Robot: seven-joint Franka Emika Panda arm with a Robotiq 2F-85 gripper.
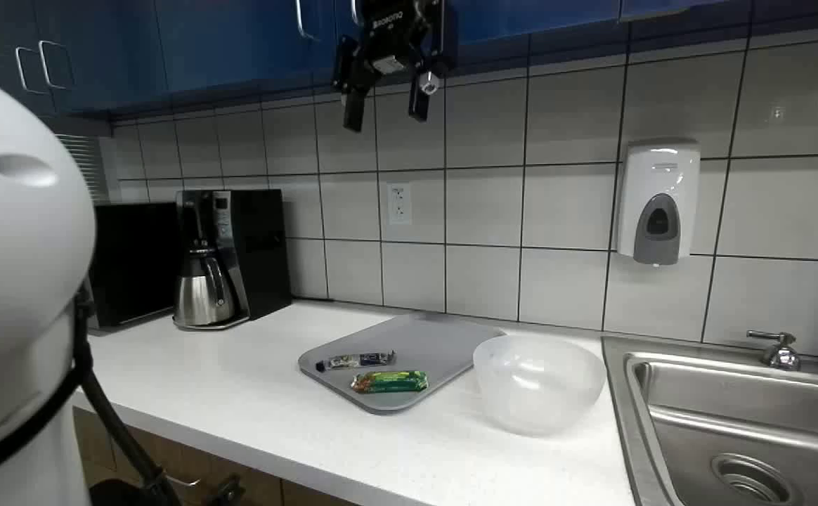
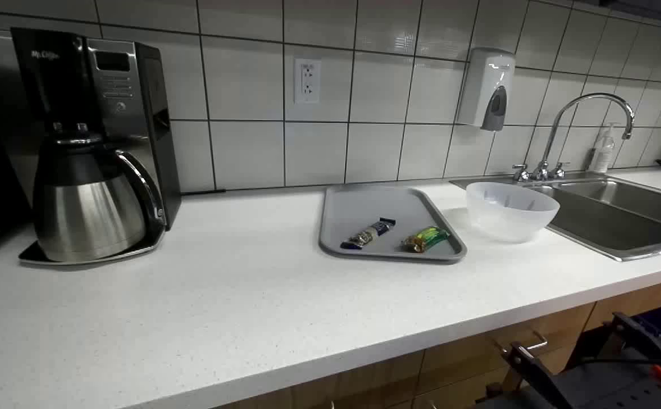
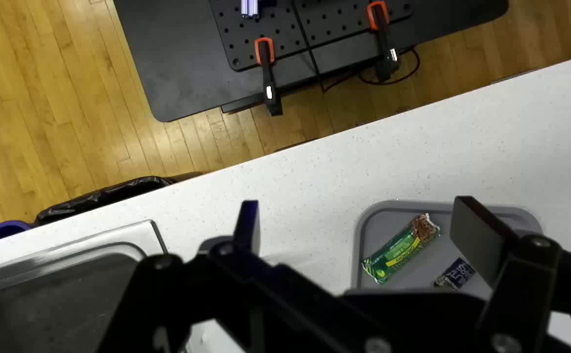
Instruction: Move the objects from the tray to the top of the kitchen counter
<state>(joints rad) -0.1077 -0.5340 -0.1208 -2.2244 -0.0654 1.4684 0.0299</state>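
Part of a white robot arm (image 1: pixel 22 267) is seen nearest the camera in an exterior view. High above the counter (image 2: pixel 239 318), the gripper (image 1: pixel 386 121) is held with its fingers (image 1: pixel 354 112) spread wide apart. On the grey tray (image 1: pixel 444 344), a green snack bar (image 1: pixel 391 381) and a silver-and-blue snack bar (image 2: pixel 369 233) are laid, near each other but not touching. Between the tray and the steel sink (image 1: pixel 732 404), a pale bowl (image 1: pixel 542 404) is placed; the tray itself is supported by the counter.

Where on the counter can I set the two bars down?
The white counter has wide bare room between coffee maker and grey tray, and a strip from tray to front edge. Most crowded: between tray and sink, where the bowl stands.
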